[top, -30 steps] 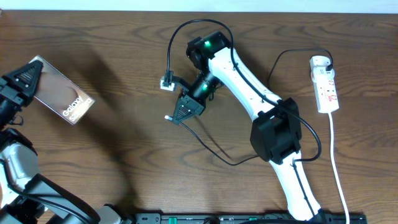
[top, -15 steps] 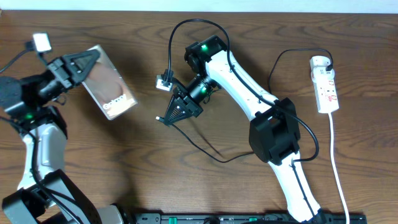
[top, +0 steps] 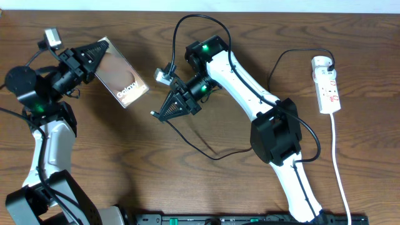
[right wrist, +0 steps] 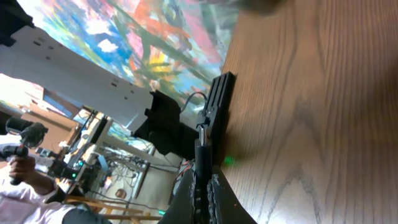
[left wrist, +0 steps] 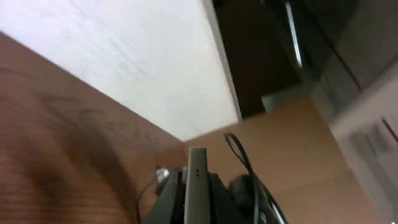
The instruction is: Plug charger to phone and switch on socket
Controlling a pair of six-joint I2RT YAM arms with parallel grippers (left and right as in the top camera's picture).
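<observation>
The phone (top: 125, 84), brownish with white "Galaxy" lettering, is held at its far end by my left gripper (top: 95, 53), which is shut on it. In the left wrist view the phone (left wrist: 198, 180) stands edge-on between the jaws. My right gripper (top: 162, 114) is shut on the charger's small black plug (top: 153, 114), a short gap right of the phone. That plug (right wrist: 202, 146) sticks out past the fingers. The black charger cable (top: 212, 156) loops across the table to a white adapter (top: 322, 62) in the socket (top: 329, 90) at the far right.
The socket's white cord (top: 338, 162) runs down the right side toward the front edge. A black rail (top: 250, 219) lies along the table's front. The right arm (top: 250, 87) spans the middle of the table, and the back edge lies well behind the right gripper.
My left arm has swung the phone rightward from the far left toward the centre. My right gripper has carried the plug a little left, narrowing the gap between them.
</observation>
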